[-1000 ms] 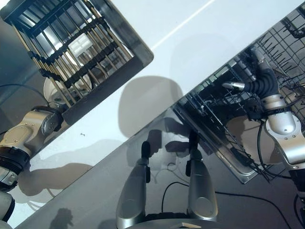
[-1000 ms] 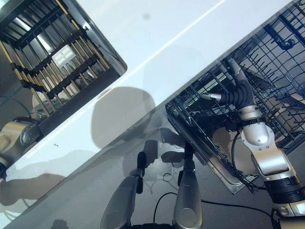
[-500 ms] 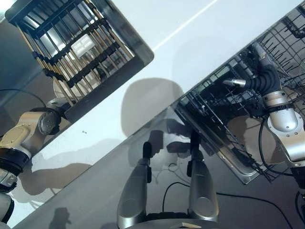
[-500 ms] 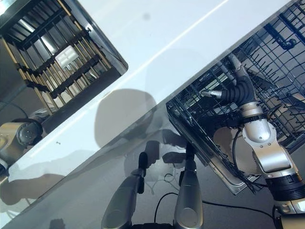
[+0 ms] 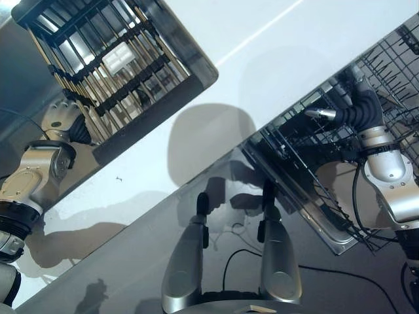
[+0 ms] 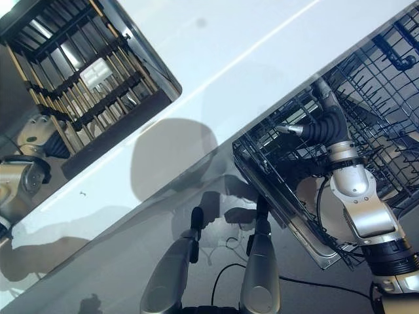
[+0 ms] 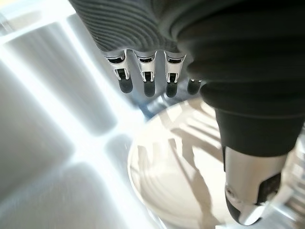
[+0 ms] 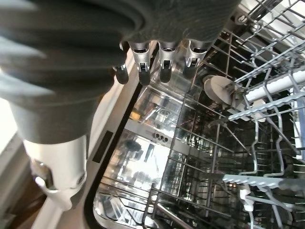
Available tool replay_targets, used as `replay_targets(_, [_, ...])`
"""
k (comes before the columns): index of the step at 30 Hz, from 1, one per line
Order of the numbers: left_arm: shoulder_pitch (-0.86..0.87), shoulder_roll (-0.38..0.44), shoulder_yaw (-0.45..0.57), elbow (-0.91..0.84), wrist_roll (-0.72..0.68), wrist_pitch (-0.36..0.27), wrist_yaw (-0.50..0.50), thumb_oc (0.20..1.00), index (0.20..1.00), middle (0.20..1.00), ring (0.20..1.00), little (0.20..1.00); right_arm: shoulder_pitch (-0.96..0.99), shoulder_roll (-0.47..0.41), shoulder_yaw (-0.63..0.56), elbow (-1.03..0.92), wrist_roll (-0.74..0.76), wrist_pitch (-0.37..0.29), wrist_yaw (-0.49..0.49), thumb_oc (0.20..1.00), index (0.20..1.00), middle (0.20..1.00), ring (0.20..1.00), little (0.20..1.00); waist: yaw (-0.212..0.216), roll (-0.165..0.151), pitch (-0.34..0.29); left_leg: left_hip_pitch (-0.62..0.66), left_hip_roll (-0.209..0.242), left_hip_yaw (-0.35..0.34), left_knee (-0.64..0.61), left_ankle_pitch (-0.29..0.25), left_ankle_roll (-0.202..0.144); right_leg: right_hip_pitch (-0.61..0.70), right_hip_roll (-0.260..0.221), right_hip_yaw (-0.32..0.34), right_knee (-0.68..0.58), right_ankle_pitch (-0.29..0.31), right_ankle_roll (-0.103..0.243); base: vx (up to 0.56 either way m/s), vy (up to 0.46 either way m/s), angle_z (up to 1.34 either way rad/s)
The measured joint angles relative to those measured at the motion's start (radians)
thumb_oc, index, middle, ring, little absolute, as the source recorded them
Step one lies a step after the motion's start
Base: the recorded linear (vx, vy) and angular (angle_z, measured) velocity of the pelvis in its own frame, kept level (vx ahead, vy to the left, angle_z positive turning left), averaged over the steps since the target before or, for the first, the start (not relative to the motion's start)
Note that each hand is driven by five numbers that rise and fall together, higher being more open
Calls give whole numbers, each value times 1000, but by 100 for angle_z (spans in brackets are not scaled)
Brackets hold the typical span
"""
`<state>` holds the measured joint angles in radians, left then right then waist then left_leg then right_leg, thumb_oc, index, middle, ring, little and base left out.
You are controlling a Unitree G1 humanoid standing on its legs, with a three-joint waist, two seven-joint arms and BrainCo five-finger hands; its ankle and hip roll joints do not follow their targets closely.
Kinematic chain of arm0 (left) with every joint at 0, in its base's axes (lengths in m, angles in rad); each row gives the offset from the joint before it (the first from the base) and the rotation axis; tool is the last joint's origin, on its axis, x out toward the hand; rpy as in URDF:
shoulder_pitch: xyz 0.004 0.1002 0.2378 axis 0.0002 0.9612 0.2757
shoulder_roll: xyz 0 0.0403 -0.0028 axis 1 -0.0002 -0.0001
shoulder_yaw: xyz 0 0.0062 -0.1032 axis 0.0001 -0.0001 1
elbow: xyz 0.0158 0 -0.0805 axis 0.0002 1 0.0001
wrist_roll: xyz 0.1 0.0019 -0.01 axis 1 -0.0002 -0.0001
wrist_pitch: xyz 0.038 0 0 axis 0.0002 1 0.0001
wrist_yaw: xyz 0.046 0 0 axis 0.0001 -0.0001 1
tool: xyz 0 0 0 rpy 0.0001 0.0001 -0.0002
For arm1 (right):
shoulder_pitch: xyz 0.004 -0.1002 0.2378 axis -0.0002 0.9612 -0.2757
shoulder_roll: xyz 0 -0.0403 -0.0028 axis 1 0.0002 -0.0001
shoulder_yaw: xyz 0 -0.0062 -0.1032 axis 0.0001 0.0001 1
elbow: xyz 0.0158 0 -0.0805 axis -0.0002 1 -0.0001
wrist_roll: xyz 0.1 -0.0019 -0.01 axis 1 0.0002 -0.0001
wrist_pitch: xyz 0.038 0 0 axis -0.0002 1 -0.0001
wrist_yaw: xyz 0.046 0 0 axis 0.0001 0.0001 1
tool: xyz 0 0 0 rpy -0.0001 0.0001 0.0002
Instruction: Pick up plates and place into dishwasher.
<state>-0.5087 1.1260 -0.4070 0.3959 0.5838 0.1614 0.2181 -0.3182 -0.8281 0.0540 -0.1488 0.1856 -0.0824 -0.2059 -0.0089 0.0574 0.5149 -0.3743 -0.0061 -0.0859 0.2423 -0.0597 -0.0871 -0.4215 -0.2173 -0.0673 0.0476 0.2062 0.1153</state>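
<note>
Both hands empty: left hand over plate, right hand in dishwasher rack.

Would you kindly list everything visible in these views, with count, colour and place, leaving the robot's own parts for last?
Round cream plate: one, cream, lying just beyond the left hand's fingers, by the rack.
Dark slatted dish rack: one, black frame with pale rods, over the sink at the robot's left.
White counter: one, white, running between rack and dishwasher.
Dark wire dishwasher basket: one, dark wire, at the robot's right, pulled out.
Open dishwasher door: one, steel-edged, below the basket.
Left hand: one, fingers straight, hovering over the plate, holding nothing.
Right hand: one, fingers relaxed, over the basket, holding nothing.
</note>
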Motion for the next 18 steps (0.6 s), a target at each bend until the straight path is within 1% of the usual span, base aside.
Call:
replay_targets(4, [-10,-11,-4,25,72,-11,18,1000,1000,1000,1000,1000,0,15,2,0,-19,1,-15,1000,1000,1000,1000,1000,1,-2,0,-8,2,0,13,-9,0,-2,3,-2,0,1,-1,9,-27,0])
replay_targets(8, [-14,-12,-4,24,84,-37,4,1000,1000,1000,1000,1000,-1,19,4,0,-20,1,-23,1000,1000,1000,1000,1000,0,-2,0,-17,3,0,32,-17,0,-2,4,-1,1,1,-1,0,0,0])
replay_targets(12, [-24,-9,-21,22,102,-76,-54,1000,1000,1000,1000,1000,0,19,5,0,-20,1,-23,1000,1000,1000,1000,1000,-3,-3,-1,-26,2,1,56,-29,3,-2,4,1,6,1,0,0,0,0])
replay_targets(14, [-25,-4,-29,6,102,-101,-106,1000,1000,1000,1000,1000,0,19,7,0,-19,1,-23,1000,1000,1000,1000,1000,-4,-3,-1,-36,2,1,70,-37,4,-2,5,1,6,1,0,0,0,0])
replay_targets(18, [-28,7,-47,-20,100,-126,-178,1000,1000,1000,1000,1000,-1,19,28,0,-19,1,-22,1000,1000,1000,1000,1000,-5,-4,-1,-40,1,1,84,-42,7,-2,3,0,6,2,2,1,18,0])
